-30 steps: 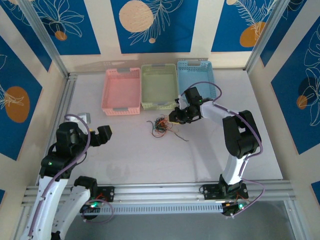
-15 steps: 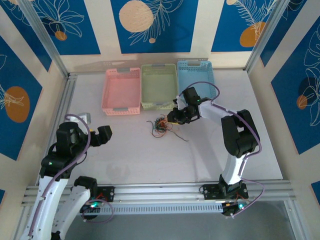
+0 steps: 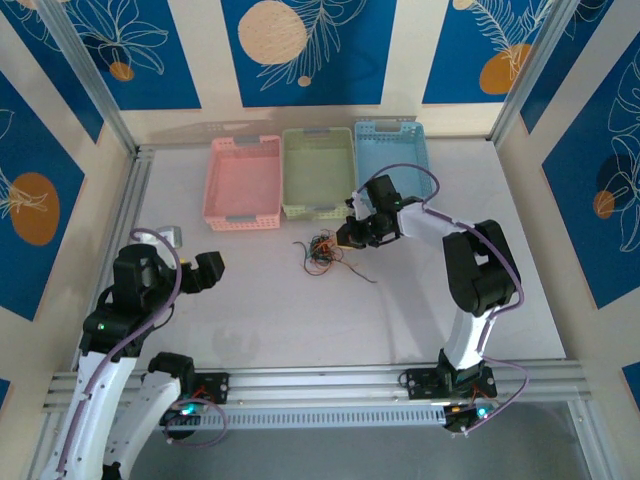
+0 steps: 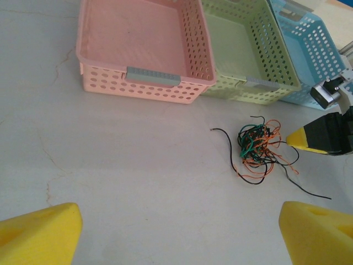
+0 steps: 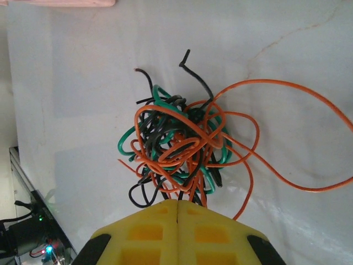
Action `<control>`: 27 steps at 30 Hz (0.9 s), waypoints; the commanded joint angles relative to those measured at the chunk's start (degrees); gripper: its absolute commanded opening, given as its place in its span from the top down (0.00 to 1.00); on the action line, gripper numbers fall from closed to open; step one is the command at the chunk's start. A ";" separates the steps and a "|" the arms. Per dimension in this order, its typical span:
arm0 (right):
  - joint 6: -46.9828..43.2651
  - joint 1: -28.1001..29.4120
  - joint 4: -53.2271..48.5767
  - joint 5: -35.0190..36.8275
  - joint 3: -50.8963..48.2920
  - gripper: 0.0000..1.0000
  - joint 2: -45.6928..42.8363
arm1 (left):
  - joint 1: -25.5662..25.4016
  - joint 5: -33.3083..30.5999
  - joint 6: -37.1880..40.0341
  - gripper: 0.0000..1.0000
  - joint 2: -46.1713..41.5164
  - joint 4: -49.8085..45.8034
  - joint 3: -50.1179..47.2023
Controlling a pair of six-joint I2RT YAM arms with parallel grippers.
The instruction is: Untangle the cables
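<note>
Top external: cables (image 3: 322, 250) lie as one small tangled clump on the table (image 3: 300, 320), mid-table, just in front of the green basket (image 3: 318, 172). Pink basket (image 3: 243, 183) sits to its left, blue basket (image 3: 390, 155) to its right, all 3 side by side at the far edge. R gripper (image 3: 345, 238) is down at the clump's right edge, touching or nearly so. L gripper (image 3: 205, 268) hangs well apart from the clump, over bare table on the left.

Left wrist: L gripper fingers (image 4: 38, 234) sit in the bottom corners, spread wide, nothing btwn them. Cables (image 4: 256, 146) are ahead and to the right: black, green and orange strands knotted together, w/ one black end trailing left and another trailing right. Yellow tip of the R gripper (image 4: 317, 138) meets the clump's right side. Pink basket (image 4: 138, 85), green basket (image 4: 259, 91) and blue basket (image 4: 309, 49) stand behind.

Right wrist: R gripper (image 5: 177, 203) has its yellow fingers (image 5: 149, 226) pressed together, seam tight. Cables (image 5: 176, 143) sit right at the tip. Orange and black strands run up to the seam; can't tell if any is pinched. One long orange loop swings out to the right.
</note>
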 commanded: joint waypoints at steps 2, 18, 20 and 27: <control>-1.06 -1.19 3.86 -7.79 -3.73 1.00 -4.01 | 0.73 3.83 0.91 0.08 0.44 1.31 -0.60; -6.49 5.01 11.92 -20.89 -11.22 1.00 -11.74 | -3.65 16.44 -4.08 0.15 5.18 7.63 -2.20; -5.80 4.63 11.20 -20.09 -10.39 1.00 -10.62 | -6.18 15.38 -6.22 0.16 5.30 10.64 -4.53; -5.37 5.09 8.40 -17.16 -7.94 1.00 -8.15 | -19.05 5.83 -8.94 0.18 11.70 17.27 -10.19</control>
